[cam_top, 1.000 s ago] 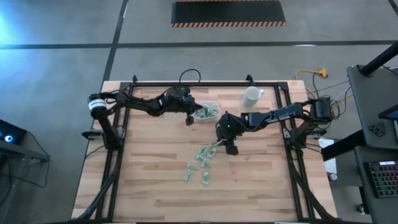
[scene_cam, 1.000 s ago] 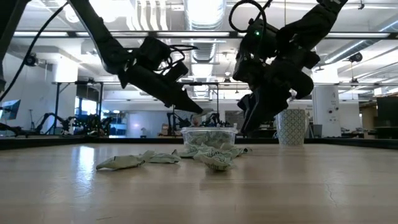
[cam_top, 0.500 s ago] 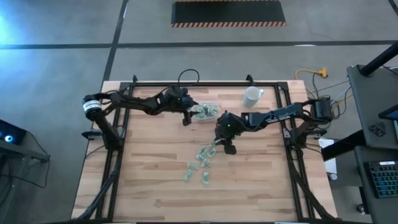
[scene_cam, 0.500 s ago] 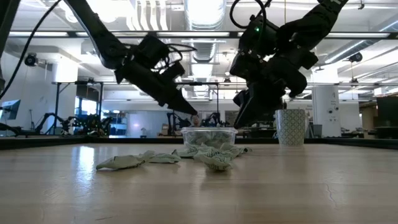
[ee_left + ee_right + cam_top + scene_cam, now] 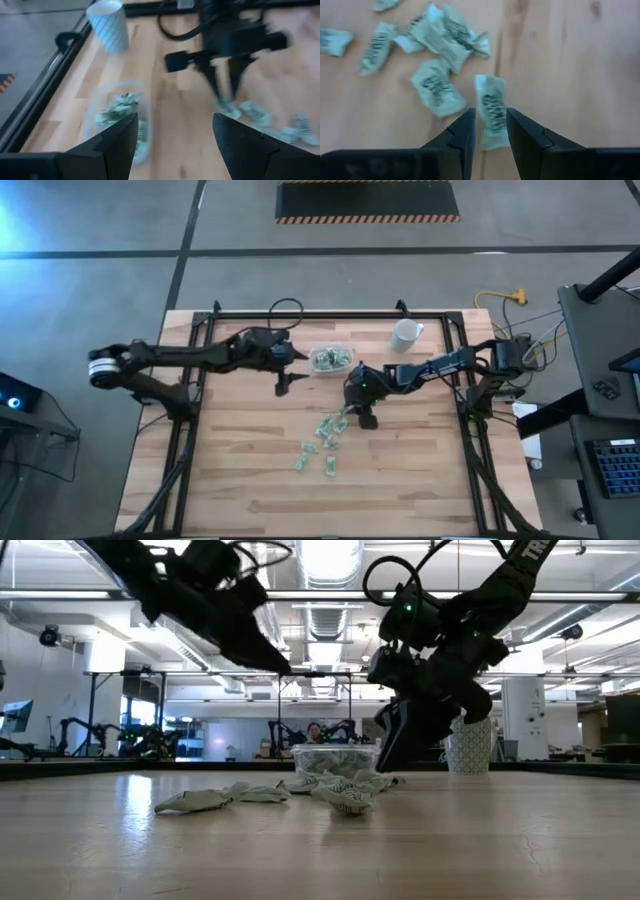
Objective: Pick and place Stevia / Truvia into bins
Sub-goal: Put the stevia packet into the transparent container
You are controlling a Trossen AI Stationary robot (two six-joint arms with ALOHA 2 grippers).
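Several light green and white packets (image 5: 325, 442) lie loose on the wooden table and show in the low view (image 5: 250, 795) too. The clear container (image 5: 331, 359) holds more packets (image 5: 117, 112). My right gripper (image 5: 352, 415) is low over the far end of the pile and open. Its fingers (image 5: 465, 132) stand on either side of one flat packet (image 5: 491, 102). My left gripper (image 5: 283, 385) is open and empty (image 5: 175, 120), raised above the table to the left of the container. My right gripper points down at one packet, with its long sides (image 5: 481, 107) running along the two fingers. The packet lies flat on the table. I cannot tell whether the fingers touch it.
A white patterned cup (image 5: 405, 333) stands at the far right, behind the container (image 5: 335, 758). The black frame rail (image 5: 300, 315) runs round the table's edges. Bare wood lies at the near left and near right.
My left gripper has drawn away from the container toward the table's left edge and risen. My right gripper has sunk a little toward the packets and stayed over the same spot. The packets on the table have not moved.
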